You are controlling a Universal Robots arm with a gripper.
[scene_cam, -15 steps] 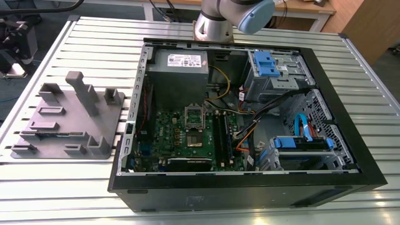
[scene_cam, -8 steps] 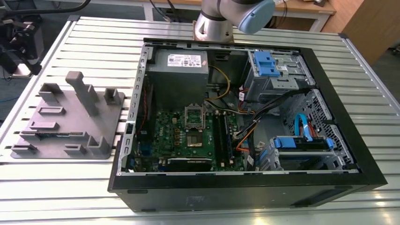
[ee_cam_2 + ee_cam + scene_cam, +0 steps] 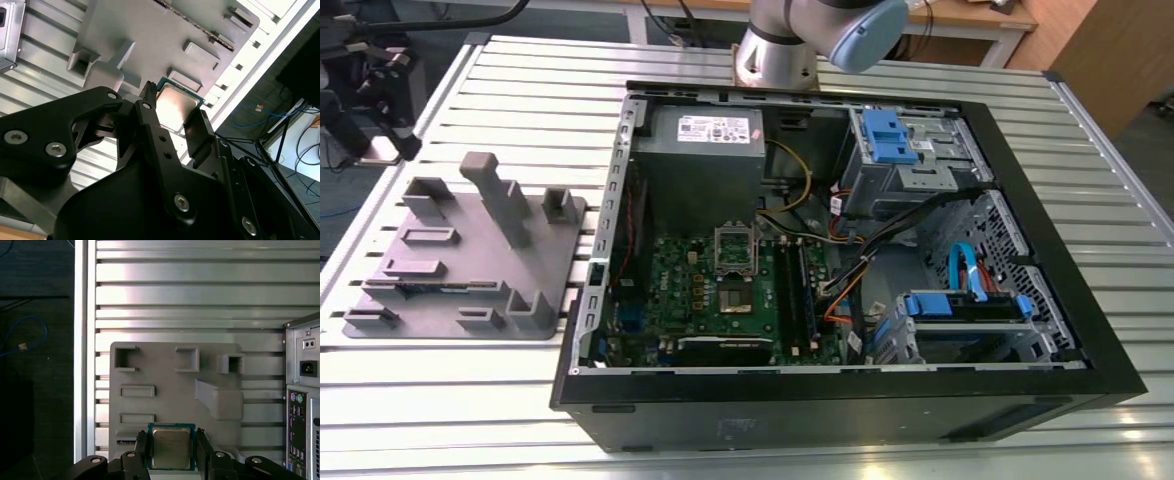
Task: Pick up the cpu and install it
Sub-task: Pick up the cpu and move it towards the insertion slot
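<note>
A slatted metal table (image 3: pixel 454 400) carries an open computer case (image 3: pixel 881 405) lying on its side and, toward the exterior view's left, a grey moulded fixture tray (image 3: pixel 544 255). In the first wrist view the gripper (image 3: pixel 171 436) hangs above that tray. Its fingers pinch the cpu (image 3: pixel 171 452) by two opposite edges, metal top facing the camera.

Robot assembly lab or workshop.
Slotted aluminium surface (image 3: pixel 520 70) carries an open computer case (image 3: pixel 827 410) with its board exposed. At the exterior view's left lies a grey moulded fixture plate (image 3: pixel 554 255). Robot arm (image 3: pixel 787 45) stands at the surface's far edge, wooden bench (image 3: pixel 974 15) behind it. Loose blue cable (image 3: pixel 22 346) on the dark floor beside the surface.
</note>
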